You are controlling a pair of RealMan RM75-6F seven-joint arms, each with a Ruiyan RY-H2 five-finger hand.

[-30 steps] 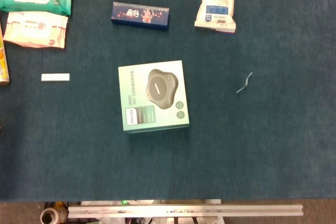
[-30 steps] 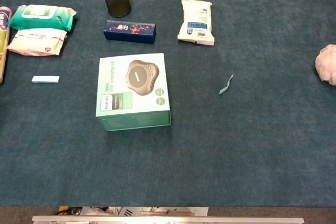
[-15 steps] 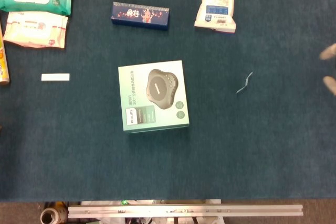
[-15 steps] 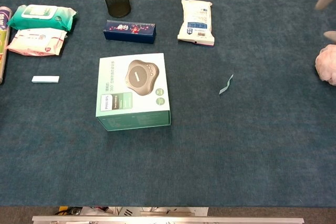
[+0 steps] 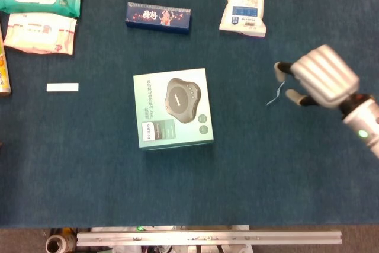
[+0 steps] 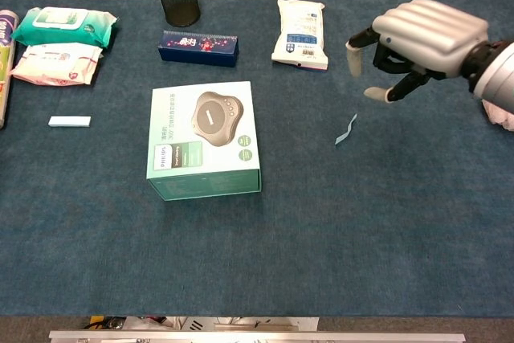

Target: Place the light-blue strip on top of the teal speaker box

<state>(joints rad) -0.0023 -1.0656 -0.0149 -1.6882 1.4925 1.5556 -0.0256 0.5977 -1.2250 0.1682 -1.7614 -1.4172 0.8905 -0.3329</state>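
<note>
Right hand (image 6: 422, 38): present in both views, entering from the right edge of the table, palm down, fingers apart and curled slightly downward, holding nothing. Position relative to the strip (image 6: 346, 129): in the head view the hand (image 5: 317, 76) sits just to the right of the strip (image 5: 275, 93), its fingertips (image 5: 283, 69) reaching to the strip's upper end; the chest view shows the hand raised off the cloth, so it reads as above and slightly beyond the strip, not touching it. Strip: light blue, thin, wavy, lying flat on the dark blue table (image 6: 385, 222), long axis running from near-left to far-right, roughly crosswise to the reaching fingers. Strip relative to the speaker box (image 6: 204, 140): well apart, off to the box's right at about the same depth on the table. Speaker box: teal, lid face up, top bare and level. Left hand: not visible in either view; the right hand is therefore the only candidate and the nearer one. Judgement: the coming move is a short descent onto the strip, a pinch across its narrow width, then a carry leftward to the box top. Risk noted: a strip this thin and flat against cloth may slip the fingertips.
</note>
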